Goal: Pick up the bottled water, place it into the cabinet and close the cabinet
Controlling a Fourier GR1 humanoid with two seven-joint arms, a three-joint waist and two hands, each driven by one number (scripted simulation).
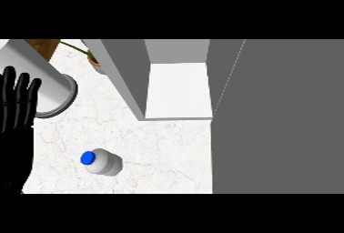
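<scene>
Head view: nothing's done yet, your white blue-capped water bottle [103, 162] stands untouched on the marble counter [161, 150], grey cabinet [128, 73] open, black left hand [15, 119] spread at left edge.

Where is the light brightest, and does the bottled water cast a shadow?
Head view: brightest on the inner floor of the cabinet; its open door is flat grey; the counter is evenly lit, without glare; the bottled water casts no clear shadow.
</scene>
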